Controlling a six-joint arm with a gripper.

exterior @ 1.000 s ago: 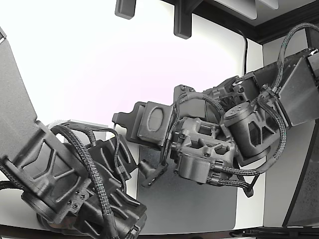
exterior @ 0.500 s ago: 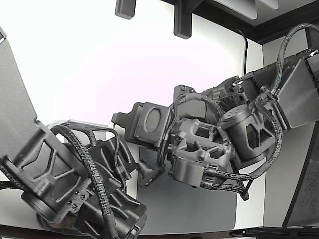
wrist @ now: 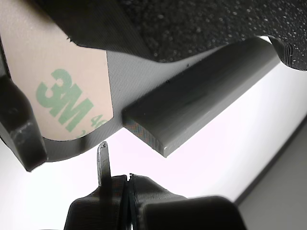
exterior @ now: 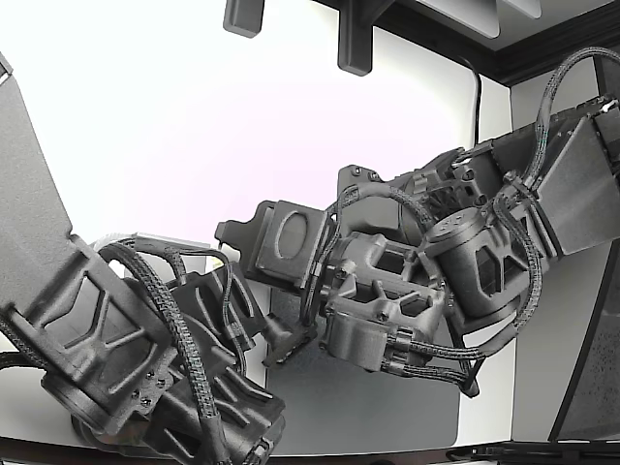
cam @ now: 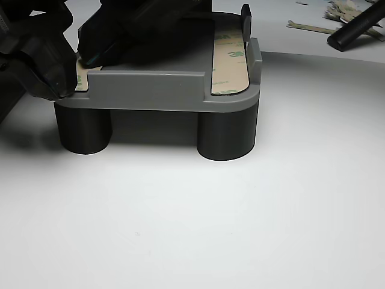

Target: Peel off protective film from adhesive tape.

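I see the gray fixture [cam: 150, 87] on the white desk [cam: 198, 223], upper left of the other view. One tan 3M tape strip [cam: 230, 63] lies along its right edge, another [wrist: 62, 91] in the wrist view's upper left. My tool [wrist: 112, 184] sits just off that strip; tips look together, gripping nothing.

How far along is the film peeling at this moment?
Done: nothing clearly; peeled scraps lie behind the gray part, origin unclear. In hand: the gripper sits at the strip on the other view's left, whose printed film is still on; jaw state unclear. Left: that film, and the film on the strip at the other view's right.
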